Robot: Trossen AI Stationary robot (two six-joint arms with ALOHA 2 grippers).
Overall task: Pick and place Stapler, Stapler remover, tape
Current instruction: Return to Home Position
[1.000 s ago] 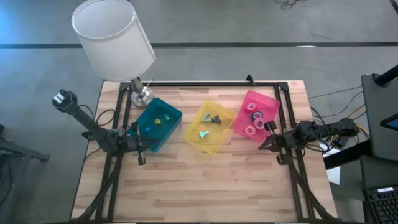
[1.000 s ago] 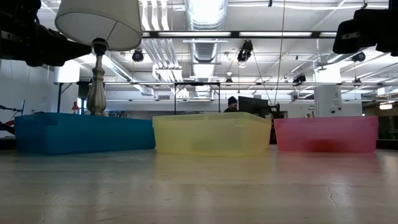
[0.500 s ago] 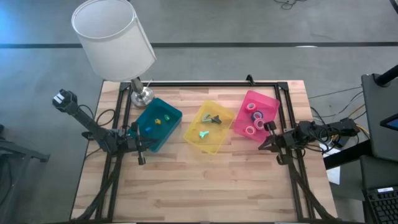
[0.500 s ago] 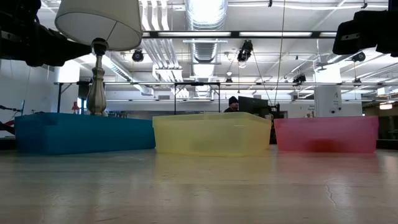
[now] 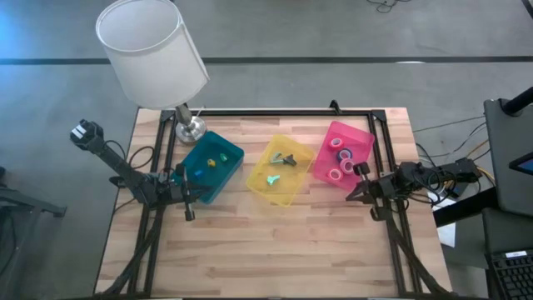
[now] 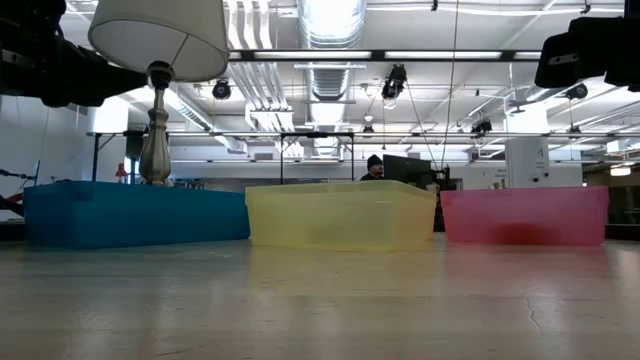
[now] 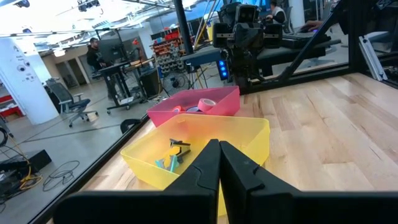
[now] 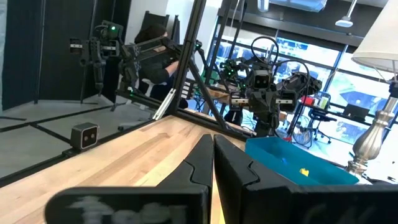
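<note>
Both grippers stay still, fingers pressed together: left gripper (image 5: 191,192) mid-left, right gripper (image 5: 352,193) mid-right. Tape rolls (image 5: 346,156) lie in the pink bin (image 5: 320,164), upper right. Sorting looks finished.

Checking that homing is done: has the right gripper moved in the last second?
No. In the high view the right gripper stays at the same spot just beside the pink bin, with no shift against it.
</note>
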